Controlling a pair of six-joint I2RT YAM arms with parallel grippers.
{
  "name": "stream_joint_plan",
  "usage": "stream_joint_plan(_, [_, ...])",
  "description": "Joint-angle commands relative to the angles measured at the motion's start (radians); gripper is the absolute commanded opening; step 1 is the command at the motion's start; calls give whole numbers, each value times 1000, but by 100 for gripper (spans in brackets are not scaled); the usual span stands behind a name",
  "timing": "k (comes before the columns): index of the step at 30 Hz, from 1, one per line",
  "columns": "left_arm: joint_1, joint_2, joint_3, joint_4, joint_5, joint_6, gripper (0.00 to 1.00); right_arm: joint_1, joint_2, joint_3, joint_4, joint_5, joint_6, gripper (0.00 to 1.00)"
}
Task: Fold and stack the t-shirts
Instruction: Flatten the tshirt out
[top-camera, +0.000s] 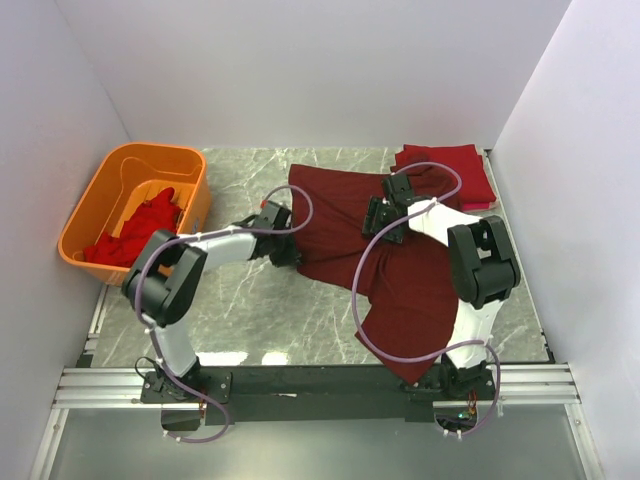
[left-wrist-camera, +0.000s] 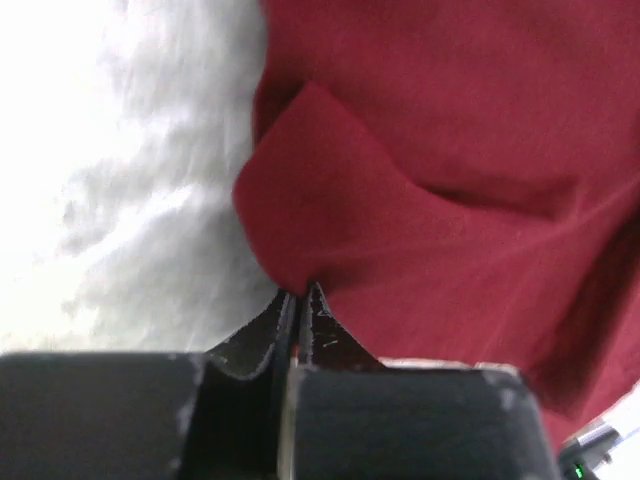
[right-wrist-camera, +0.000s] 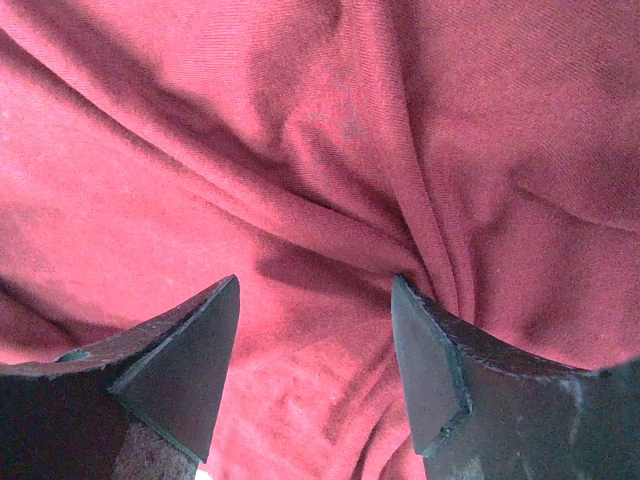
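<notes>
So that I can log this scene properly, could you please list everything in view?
maroon t-shirt: one, dark maroon, spread centre-right.
folded shirts: stack, count unclear, red, far right corner.
tub: one, orange, far left.
loose shirts: heap, bright red, inside the tub.
table: one, grey marble.
arms: two, white and black, near edge.
cables: two, purple, looping beside them.
left claw: one, black, shut on the maroon t-shirt's edge.
right claw: one, black, open over the maroon t-shirt.
</notes>
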Motion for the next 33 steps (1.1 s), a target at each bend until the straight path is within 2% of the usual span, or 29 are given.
stream_joint_plan(1, [-16,52,116,-90,-74,44,1,8,-36,-36,-48,6,-6,69])
stream_joint_plan(5, [-45,6,187,-294,-243,20,1,27,-69,-73,-77,20,-57,69])
stream_joint_plan(6, [-50,-14,195,-393,-285,9,1,38,-89,-80,-87,33,-66,69])
stream_joint_plan(7, [-54,-55,202,-458,-388,-23,1,66,-99,-86,-96,49,-85,69])
stream_joint_plan(9, [-62,-93,228,-567,-470,-54,1,98,-119,-99,-107,81,-92,69])
stream_joint_plan(10, [-62,-116,237,-690,-501,-67,1,127,-123,-99,-110,83,-98,69])
stream_joint_plan(11, [-62,-124,260,-748,-574,-115,1,139,-125,-94,-111,83,-99,69])
stream_joint_plan(13, [-62,-126,285,-911,-628,-150,1,153,-128,-91,-107,66,-100,69])
stream_joint_plan(15, [-64,-121,296,-972,-672,-192,1,164,-126,-91,-91,46,-100,69])
stream_joint_plan(16, [-65,-114,291,-965,-664,-181,6,167,-123,-91,-88,34,-100,69])
stream_joint_plan(18, [-65,-110,258,-913,-584,-143,61,166,-114,-87,-93,33,-100,69])
stream_joint_plan(19, [-67,-110,245,-880,-560,-121,97,166,-109,-85,-96,40,-99,69])
stream_joint_plan(21, [-67,-110,222,-828,-528,-121,100,167,-111,-85,-99,47,-100,70])
stream_joint_plan(27, [-59,-158,181,-788,-558,-138,100,179,-164,-100,-76,67,-99,71])
stream_joint_plan(31, [-12,-265,54,-653,-511,-138,100,195,-209,-110,-53,63,-103,73])
stream_joint_plan(33, [45,-316,-50,-565,-436,-123,99,204,-237,-116,-35,61,-100,73])
